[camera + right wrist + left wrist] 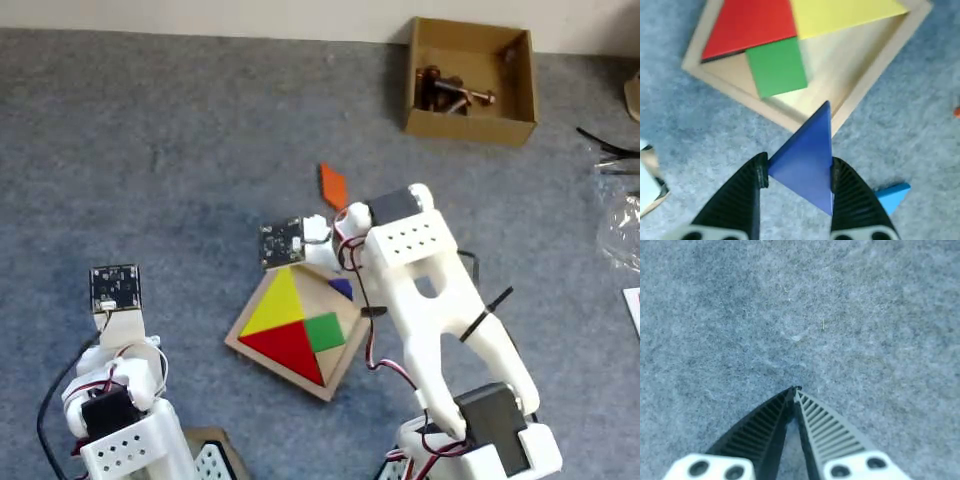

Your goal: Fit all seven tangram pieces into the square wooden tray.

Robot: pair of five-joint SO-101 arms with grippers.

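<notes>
The tray lies mid-table just left of the right arm and holds three pieces, a yellow triangle, a red triangle and a green square, so by that count four of seven are left. Among those are the dark blue triangle, hanging over the tray's right rim, a light blue piece on the carpet just beside it, and an orange piece farther off beyond the tray. The right gripper has its jaws partly spread and pinching the dark blue triangle by its edges, while the left gripper, well to the left, has its jaws pressed together over bare carpet, holding nothing.
</notes>
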